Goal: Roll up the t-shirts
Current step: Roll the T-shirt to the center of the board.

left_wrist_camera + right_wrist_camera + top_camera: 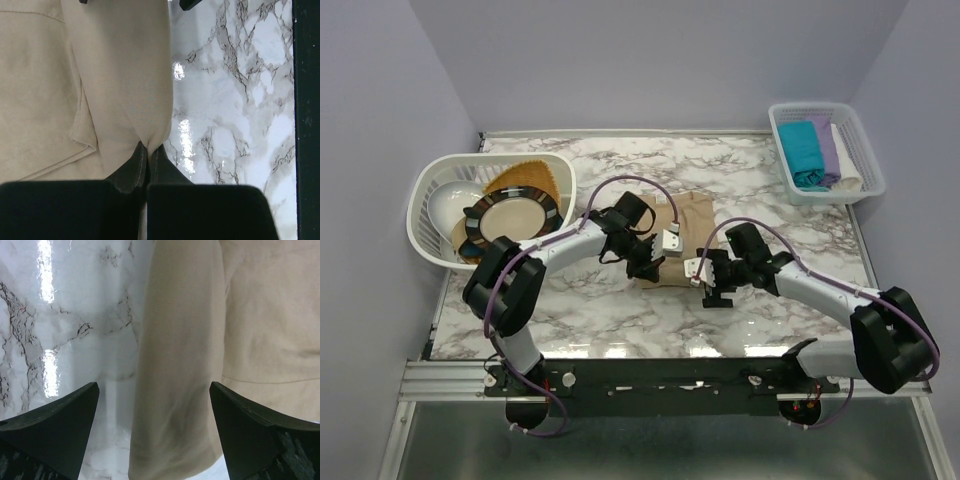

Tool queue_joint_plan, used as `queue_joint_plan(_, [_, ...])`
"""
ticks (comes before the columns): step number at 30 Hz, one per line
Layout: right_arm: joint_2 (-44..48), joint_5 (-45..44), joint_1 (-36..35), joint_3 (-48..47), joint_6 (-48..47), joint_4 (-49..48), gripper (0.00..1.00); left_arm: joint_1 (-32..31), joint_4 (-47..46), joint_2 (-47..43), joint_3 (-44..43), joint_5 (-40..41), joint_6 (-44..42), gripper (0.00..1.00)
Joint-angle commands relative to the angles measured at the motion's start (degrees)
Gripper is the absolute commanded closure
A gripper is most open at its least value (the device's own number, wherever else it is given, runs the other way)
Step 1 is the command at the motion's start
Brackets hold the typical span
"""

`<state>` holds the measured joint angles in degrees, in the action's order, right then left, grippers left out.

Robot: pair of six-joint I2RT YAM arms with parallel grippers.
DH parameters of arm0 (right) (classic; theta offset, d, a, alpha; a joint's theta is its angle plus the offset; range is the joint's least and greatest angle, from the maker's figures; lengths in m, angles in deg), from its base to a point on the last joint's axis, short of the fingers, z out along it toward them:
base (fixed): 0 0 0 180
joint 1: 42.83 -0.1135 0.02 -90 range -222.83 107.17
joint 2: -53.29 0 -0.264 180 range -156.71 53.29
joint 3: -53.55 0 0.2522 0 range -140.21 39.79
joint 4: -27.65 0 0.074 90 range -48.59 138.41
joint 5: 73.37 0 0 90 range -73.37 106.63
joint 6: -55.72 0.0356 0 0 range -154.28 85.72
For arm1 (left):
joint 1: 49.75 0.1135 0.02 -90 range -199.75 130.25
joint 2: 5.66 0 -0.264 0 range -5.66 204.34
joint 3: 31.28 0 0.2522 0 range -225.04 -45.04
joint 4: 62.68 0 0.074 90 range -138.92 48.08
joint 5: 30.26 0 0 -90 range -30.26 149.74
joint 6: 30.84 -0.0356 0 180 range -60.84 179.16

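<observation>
A robot lab booth: lilac walls (650, 60) enclose a marble table (760, 180).

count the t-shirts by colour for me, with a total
beige t-shirt: 1
teal t-shirt: 1
lilac t-shirt: 1
white t-shirt: 1
total: 4
The beige one lies on the table. The other three are folded in the basket at the far right.
</observation>
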<state>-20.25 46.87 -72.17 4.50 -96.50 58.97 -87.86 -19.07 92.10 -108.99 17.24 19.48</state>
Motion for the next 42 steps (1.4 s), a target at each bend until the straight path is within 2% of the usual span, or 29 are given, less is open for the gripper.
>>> queue_joint_plan(1, [-3.3,-1.8,-0.9,0.4,-1.9,-4.9,0.00,1.7,3.9,1.2,-2.1,-5.7,-1.1,1.00])
queue_joint_plan(3, [-5.0,-4.1,-1.4,0.4,-1.4,-7.9,0.01,2.4,4.4,1.5,-2.3,-6.8,-1.1,1.00])
queue_joint_plan(6, [-7.0,-6.4,-1.4,-0.4,0.1,-10.8,0.14,2.8,5.0,2.0,-2.5,-7.5,-1.4,1.00])
queue_joint_plan(7, [-7.3,-6.6,-1.4,-1.0,0.6,-11.1,0.31,2.8,5.2,2.0,-2.5,-7.3,-1.2,0.96])
queue_joint_plan(9, [-7.8,-6.2,-1.5,-1.7,0.9,-10.2,0.50,3.0,4.8,1.5,-2.2,-5.2,0.3,0.83])
queue_joint_plan(10, [-8.0,-6.1,-1.4,-2.1,1.0,-9.5,0.64,3.0,3.4,1.0,-2.0,-3.8,1.4,0.68])
queue_joint_plan(13, [-8.7,-5.2,-1.4,-4.0,1.1,-6.4,0.82,3.6,-0.8,-3.5,1.9,0.7,3.0,0.59])
queue_joint_plan(14, [-9.0,-4.6,-1.4,-5.1,1.1,-4.3,0.83,3.6,-2.4,-7.0,5.0,1.9,3.2,0.54])
queue_joint_plan(16, [-9.8,-4.1,-1.4,-6.3,1.7,-2.5,0.97,3.6,-7.9,-11.2,8.5,4.2,4.7,0.49])
queue_joint_plan(17, [-10.0,-3.4,-1.5,-6.8,1.9,-0.7,0.97,3.4,-9.9,-14.8,11.8,4.6,5.5,0.42])
queue_joint_plan(20, [-10.5,-2.6,-1.4,-8.0,2.4,1.1,0.98,1.8,-16.5,-18.7,17.3,8.1,8.9,0.31])
queue_joint_plan(25, [-11.9,-3.0,-1.5,-9.3,3.6,1.9,0.96,-2.2,-25.3,-20.4,22.6,16.7,13.5,0.24])
queue_joint_plan(33, [-11.0,-2.6,-1.4,-8.8,4.7,1.8,0.95,-6.0,-26.3,-17.9,21.8,25.3,15.9,0.23])
queue_joint_plan(42, [-9.3,-2.2,-1.4,-8.9,7.9,1.5,0.94,-6.5,-21.0,-11.1,15.7,26.0,15.9,0.24])
